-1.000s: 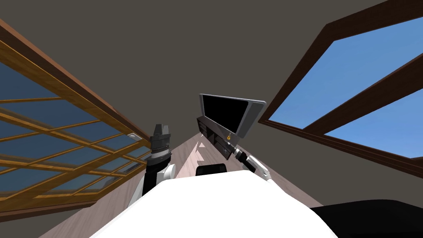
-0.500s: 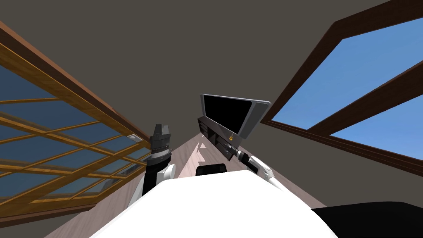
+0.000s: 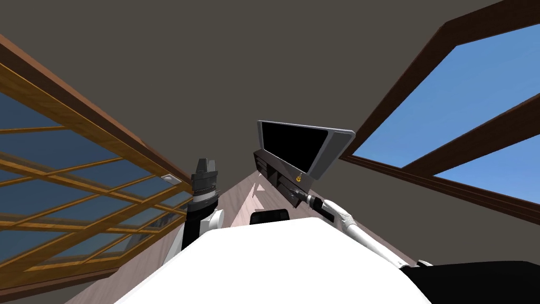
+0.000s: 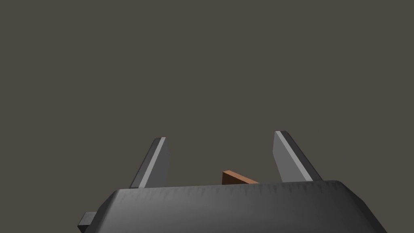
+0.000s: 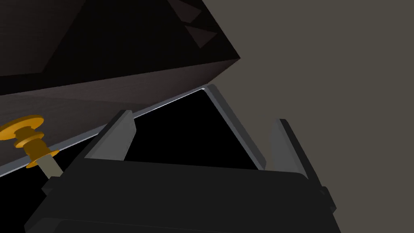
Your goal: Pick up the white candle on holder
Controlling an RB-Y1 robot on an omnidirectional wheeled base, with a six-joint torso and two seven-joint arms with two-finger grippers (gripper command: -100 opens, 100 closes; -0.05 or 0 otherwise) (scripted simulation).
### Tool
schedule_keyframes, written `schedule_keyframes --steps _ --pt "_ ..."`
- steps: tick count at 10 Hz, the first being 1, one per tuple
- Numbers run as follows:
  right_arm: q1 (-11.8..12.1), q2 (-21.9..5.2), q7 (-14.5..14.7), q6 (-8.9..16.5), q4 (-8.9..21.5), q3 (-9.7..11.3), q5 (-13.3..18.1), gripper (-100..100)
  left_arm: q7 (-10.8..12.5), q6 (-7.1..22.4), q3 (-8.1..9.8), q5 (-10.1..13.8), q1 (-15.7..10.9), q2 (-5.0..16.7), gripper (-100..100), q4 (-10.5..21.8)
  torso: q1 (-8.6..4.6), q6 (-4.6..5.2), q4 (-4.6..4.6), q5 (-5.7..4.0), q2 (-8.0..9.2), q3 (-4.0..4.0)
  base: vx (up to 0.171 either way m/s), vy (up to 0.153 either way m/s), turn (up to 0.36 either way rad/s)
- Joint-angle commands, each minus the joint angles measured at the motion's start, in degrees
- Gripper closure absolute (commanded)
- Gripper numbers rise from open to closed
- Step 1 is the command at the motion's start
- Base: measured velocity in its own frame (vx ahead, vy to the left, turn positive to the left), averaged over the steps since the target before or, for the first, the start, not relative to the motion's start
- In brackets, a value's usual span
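Grey walls [image 3: 211, 63] go around a dark counter [image 3: 271, 174] with a TV [image 3: 295, 148] on it. The pale candle on its gold holder [image 5: 28, 139] sits there, just beside the open right pincer [image 5: 203, 117], not inside it. The left pincer [image 4: 220, 136] is open too.
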Motion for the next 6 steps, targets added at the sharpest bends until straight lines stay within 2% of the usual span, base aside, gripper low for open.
schedule_keyframes --steps 1,2,5,6 --pt "-0.3 -0.6 0.2 -0.7 2.3 0.1 0.7 -100 0.0 0.0 0.0 0.0 0.0 0.0 0 0.0 0.0 0.0 0.0 0.0 0.0 0.0 0.051 0.064 -0.005" --pt "-1.2 -2.2 -0.2 -1.1 4.5 0.9 2.3 -100 0.0 0.0 0.0 0.0 0.0 0.0 0 0.0 -0.08 0.01 0.01 -0.01 0.07 0.03 0.074 0.058 0.003" --pt "-2.1 -3.7 -0.6 -1.5 7.9 1.7 3.8 -100 0.0 0.0 0.0 0.0 0.0 0.0 0 0.0 -0.11 0.01 0.0 -0.02 -0.02 -0.01 0.074 0.059 0.0" --pt "-3.0 -5.3 -1.0 -1.9 10.4 2.4 5.2 -100 0.0 0.0 0.0 0.0 0.0 0.0 0 0.0 -0.09 0.01 0.0 -0.02 0.03 0.01 0.069 0.06 0.001"
